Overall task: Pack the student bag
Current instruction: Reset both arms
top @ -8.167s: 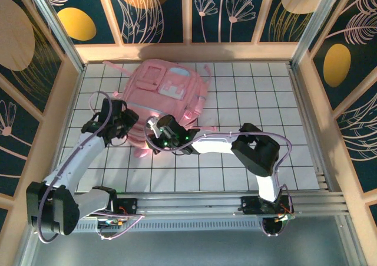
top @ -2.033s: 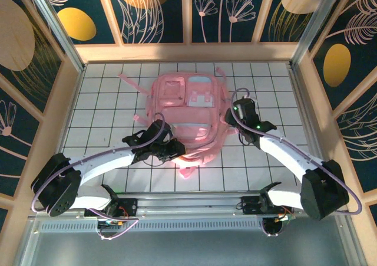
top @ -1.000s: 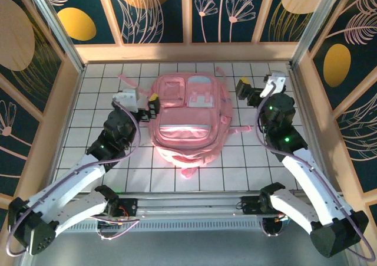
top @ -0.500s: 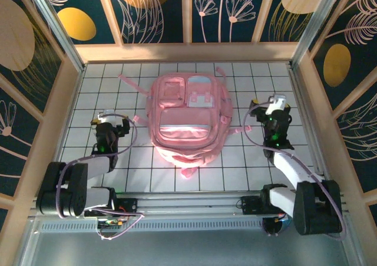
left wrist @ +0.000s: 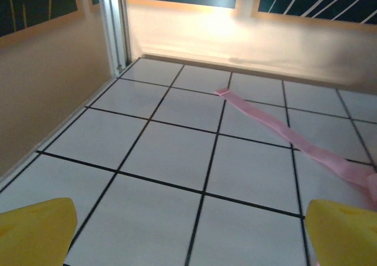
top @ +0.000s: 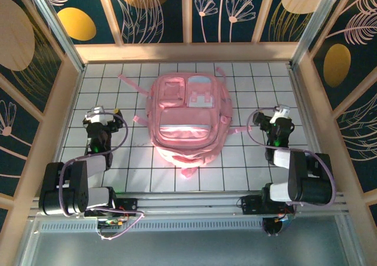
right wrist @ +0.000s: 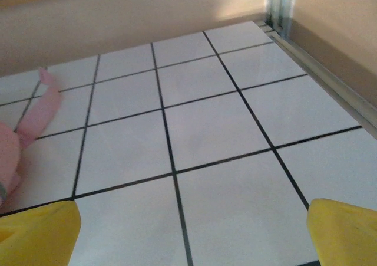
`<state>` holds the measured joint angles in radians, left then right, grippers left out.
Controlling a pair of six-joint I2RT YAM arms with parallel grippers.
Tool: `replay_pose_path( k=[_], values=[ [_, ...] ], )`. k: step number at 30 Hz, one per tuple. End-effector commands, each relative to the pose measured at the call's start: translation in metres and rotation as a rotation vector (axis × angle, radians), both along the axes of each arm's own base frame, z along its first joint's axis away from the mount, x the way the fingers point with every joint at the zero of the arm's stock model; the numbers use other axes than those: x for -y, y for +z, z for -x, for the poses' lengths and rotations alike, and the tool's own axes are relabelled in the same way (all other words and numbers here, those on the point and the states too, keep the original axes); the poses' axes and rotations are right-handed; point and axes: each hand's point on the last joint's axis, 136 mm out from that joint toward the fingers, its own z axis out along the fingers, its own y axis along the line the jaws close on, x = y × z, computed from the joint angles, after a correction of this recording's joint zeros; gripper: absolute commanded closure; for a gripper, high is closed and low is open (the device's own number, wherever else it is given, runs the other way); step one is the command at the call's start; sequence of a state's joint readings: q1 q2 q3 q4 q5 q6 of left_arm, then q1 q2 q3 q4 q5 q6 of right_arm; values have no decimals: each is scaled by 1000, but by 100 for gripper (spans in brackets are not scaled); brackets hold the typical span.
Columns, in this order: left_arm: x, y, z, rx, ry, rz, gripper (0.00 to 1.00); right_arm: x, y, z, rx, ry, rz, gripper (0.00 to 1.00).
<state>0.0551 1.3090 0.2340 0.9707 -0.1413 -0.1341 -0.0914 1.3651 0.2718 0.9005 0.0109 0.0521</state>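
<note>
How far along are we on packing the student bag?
Looks done: the student bag lies flat mid-table, front pockets apparently closed, straps trailing on the tiles. In hand: nothing; the left hand and right hand stand open and empty, off to either side of the bag. Left: likely nothing, though its contents are hidden.

The left arm (top: 65, 183) and right arm (top: 306, 180) are sitting folded low by their bases. The left hand (top: 101, 115) and right hand (top: 275, 117) are pointing forward, fingers spread wide, gripping nothing.
</note>
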Motion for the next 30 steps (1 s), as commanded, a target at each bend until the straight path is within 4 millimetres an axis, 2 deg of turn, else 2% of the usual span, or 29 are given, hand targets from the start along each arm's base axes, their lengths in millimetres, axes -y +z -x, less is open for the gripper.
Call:
replay_pose_path(
  k=[1,4,5,7,9,11,12,15,30],
  values=[
    [4,20,2,120,-18,73,1,-11,24,-7,135,74,-23,1],
    [8,26,2,157,-49,20,1,-16,16,8,207,100,-16,1],
    [5,27,7,196,-29,17,1,-18,20,10,236,110,-14,1],
    [3,20,17,227,-14,22,1,-18,15,5,195,113,-17,1],
    [18,23,19,278,-103,-4,1,-20,13,2,183,123,-18,1],
    [31,14,-4,173,-188,-34,1,-22,10,-6,154,119,-2,1],
    [30,0,-21,87,-191,-30,1,-23,7,-10,132,105,17,1],
    [26,-1,-21,82,-130,-37,1,-26,6,-11,128,95,41,1],
    [27,0,-19,88,-131,-36,1,-26,7,-11,128,94,43,1]
  ],
)
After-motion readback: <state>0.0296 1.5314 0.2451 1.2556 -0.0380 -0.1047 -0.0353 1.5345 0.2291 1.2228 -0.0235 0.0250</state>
